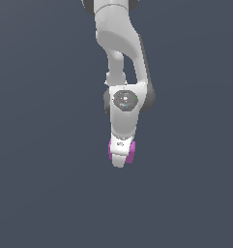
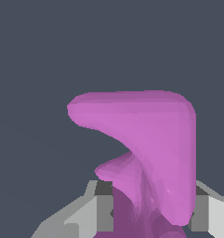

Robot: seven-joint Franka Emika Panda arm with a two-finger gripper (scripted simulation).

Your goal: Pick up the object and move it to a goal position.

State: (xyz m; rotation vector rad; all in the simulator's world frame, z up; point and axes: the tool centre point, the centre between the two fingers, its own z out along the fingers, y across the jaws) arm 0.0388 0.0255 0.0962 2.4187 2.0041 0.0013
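Observation:
The object (image 1: 131, 151) is a small magenta-purple piece that shows on both sides of the white gripper (image 1: 120, 161) in the exterior view. The hand covers its middle there. In the wrist view the object (image 2: 150, 130) fills the centre, a rounded blocky shape with a V-notch in one side. Its lower part sits between the grey-white fingers (image 2: 85, 216), and the gripper (image 2: 150, 218) is shut on it. The arm hangs down from the top of the exterior view, wrist pointing downward.
Behind the arm and the object there is only a flat, even dark grey-blue surface (image 1: 40, 193) in both views. No other objects, containers, edges or markers show.

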